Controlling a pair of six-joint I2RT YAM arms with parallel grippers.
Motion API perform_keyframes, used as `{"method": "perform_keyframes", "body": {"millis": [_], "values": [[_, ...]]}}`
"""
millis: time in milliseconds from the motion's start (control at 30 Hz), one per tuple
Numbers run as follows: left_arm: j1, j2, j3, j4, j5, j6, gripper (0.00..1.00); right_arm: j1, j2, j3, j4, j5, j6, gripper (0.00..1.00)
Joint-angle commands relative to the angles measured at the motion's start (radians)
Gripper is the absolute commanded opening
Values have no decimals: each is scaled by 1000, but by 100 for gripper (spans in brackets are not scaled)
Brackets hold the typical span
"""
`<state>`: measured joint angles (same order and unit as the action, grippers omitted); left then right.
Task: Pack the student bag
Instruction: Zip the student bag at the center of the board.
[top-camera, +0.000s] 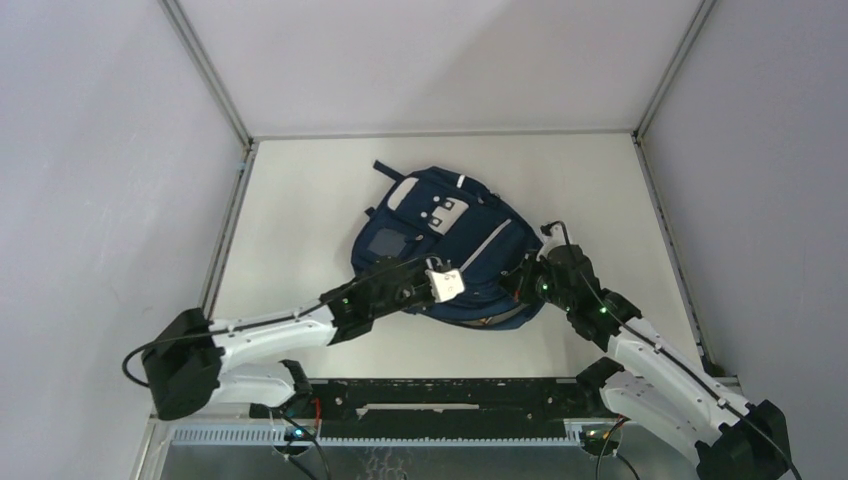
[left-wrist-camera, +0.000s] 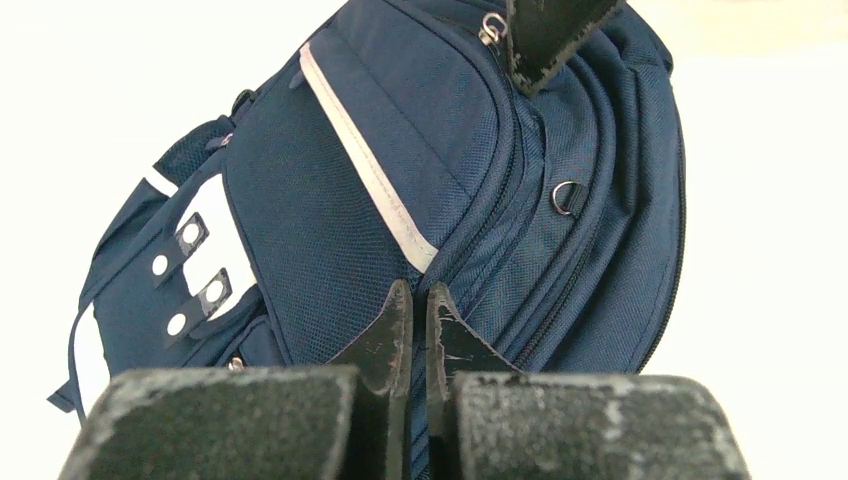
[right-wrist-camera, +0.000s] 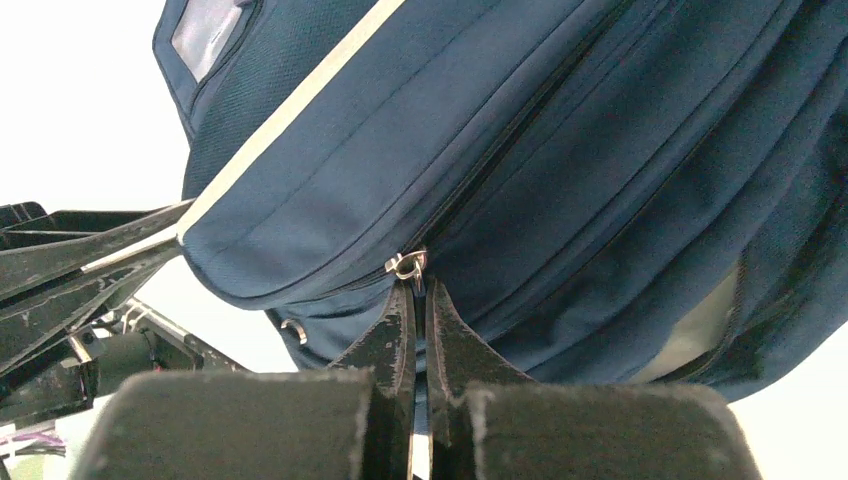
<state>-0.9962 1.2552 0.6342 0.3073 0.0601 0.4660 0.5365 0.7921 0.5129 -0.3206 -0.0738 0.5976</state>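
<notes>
The student bag (top-camera: 440, 240), navy with white patches and a pale stripe, lies in the middle of the table. My left gripper (top-camera: 432, 285) is at its near edge. In the left wrist view the left gripper (left-wrist-camera: 420, 292) is shut, pinching the bag's fabric (left-wrist-camera: 330, 210) where the pale stripe (left-wrist-camera: 370, 170) ends at a zipper seam. My right gripper (top-camera: 527, 282) is at the bag's near right side. In the right wrist view the right gripper (right-wrist-camera: 420, 292) is shut on a metal zipper pull (right-wrist-camera: 408, 265) on the bag's lifted edge (right-wrist-camera: 480, 120).
The white table (top-camera: 300, 200) is boxed in by grey walls at the left, back and right. A black rail (top-camera: 450, 395) with both arm bases runs along the near edge. A metal D-ring (left-wrist-camera: 566, 196) hangs on the bag's side.
</notes>
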Motion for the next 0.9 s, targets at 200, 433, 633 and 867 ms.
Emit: {"method": "perform_keyframes", "body": {"millis": [200,433,633,867], "values": [[54,-293,-119,-182,-43,-17,0,-89,55,56,-95,144,-161,0],[51,-417,-184,-229,-109,-19,0,-247,174,91,-12,106,-110,0],[51,-425,-138,-330,-164,-26,2,-249,262,91,59,35,-99,0],[-52,-342,49,-363,-187,-233,100,-121,224,91,27,16,-117,0]]}}
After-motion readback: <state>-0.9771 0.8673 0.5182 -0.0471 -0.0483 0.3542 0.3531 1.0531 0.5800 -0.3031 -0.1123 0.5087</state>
